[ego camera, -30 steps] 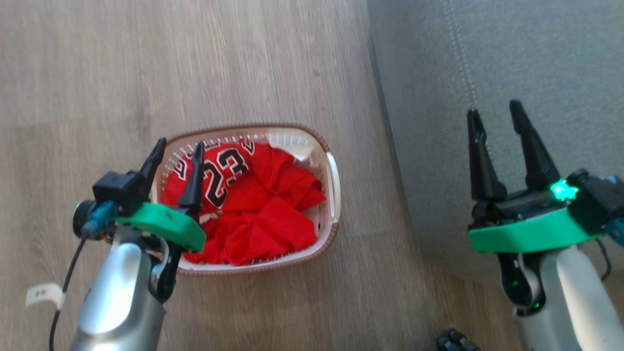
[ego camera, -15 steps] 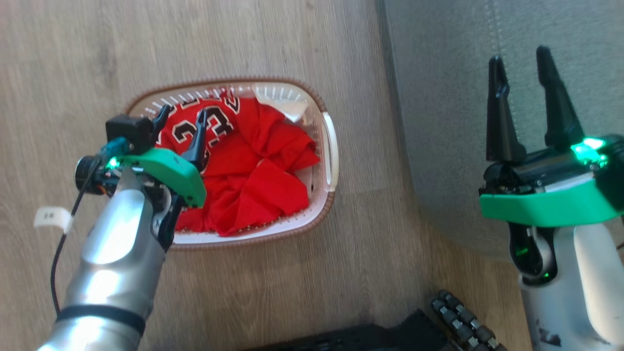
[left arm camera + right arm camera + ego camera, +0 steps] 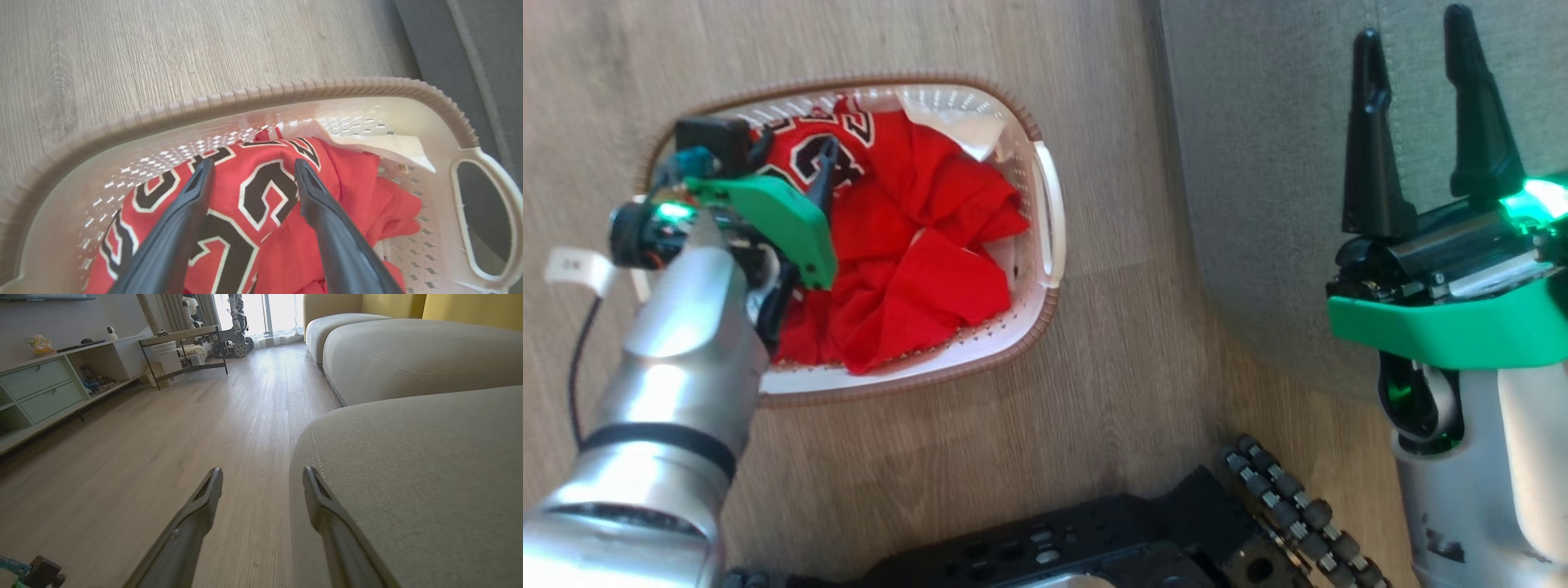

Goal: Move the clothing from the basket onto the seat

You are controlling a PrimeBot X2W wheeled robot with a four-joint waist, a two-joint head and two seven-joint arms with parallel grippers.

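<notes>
Red sports clothes (image 3: 351, 179) lie in the white plastic basket (image 3: 245, 100) with a brown rim, so my left gripper (image 3: 253, 163) hangs wide open just over them, ready to grab

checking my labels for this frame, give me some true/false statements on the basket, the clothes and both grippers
1. The clothing lies inside the basket. True.
2. The left gripper is shut on the jersey. False: its jaws stand open, one on each side of the black number.
3. The basket stands on the seat. False: it stands on the wooden floor, beside the seat.
4. The right gripper has its jaws open, by the seat's edge, with nothing between them. True.
</notes>
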